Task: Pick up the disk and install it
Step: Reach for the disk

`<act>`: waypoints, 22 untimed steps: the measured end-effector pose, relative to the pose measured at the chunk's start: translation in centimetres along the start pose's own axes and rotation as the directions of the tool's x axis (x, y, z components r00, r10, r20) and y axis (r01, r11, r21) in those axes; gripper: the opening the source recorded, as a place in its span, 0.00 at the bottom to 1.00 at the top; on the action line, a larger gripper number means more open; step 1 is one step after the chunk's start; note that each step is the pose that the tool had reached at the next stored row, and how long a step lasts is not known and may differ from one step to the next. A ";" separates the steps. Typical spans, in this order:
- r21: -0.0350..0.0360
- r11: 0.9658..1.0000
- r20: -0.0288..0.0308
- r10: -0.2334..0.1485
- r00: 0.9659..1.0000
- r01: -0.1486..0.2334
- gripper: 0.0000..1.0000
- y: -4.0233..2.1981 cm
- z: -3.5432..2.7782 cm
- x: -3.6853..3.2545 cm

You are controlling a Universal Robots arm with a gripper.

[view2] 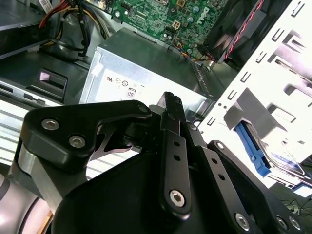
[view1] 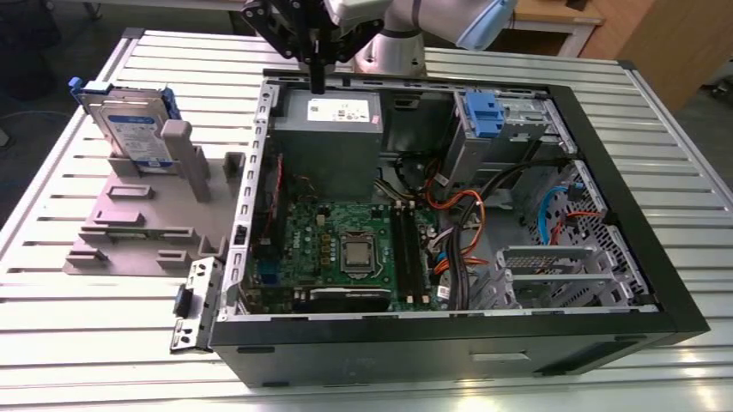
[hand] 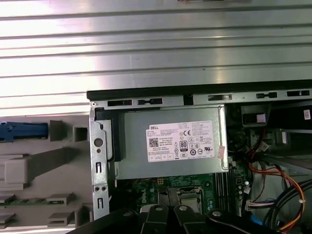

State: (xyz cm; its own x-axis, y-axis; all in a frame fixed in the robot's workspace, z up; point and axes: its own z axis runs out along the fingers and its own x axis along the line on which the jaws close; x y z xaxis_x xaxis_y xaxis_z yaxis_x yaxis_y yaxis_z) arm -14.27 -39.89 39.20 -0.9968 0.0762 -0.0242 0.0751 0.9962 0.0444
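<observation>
One open computer case (view1: 401, 352) lying on the desk (view1: 69, 343), holding one power supply (view1: 332, 116) and one motherboard (view1: 343, 249), one grey holder (view1: 137, 219) at the exterior view's left carrying one disk (view1: 126, 129) upright — gripper (view1: 318, 84) hovering closed, empty, above the power supply

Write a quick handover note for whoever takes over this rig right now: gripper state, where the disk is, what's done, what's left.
Gripper: shut, holding nothing, hanging above the power supply in the open computer case.
Disk: standing upright in the grey holder, outside the case on the exterior view's left, well apart from the gripper.
Done: nothing visible; the disk is not picked up.
Left: picking up the disk and installing it.
</observation>
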 end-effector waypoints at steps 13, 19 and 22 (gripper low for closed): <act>0.000 1.000 0.000 0.000 1.000 0.000 0.11 -0.03 -0.01 0.32; 0.000 1.000 0.000 0.000 1.000 0.000 0.11 -0.04 -0.01 0.51; 0.000 1.000 0.000 0.000 1.000 0.000 0.11 -0.05 -0.01 0.60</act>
State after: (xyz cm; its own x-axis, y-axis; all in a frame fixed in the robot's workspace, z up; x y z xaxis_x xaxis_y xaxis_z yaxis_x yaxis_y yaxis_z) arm -14.87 -39.89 39.19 -0.9968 0.0762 -0.0242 0.0751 0.9962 0.0444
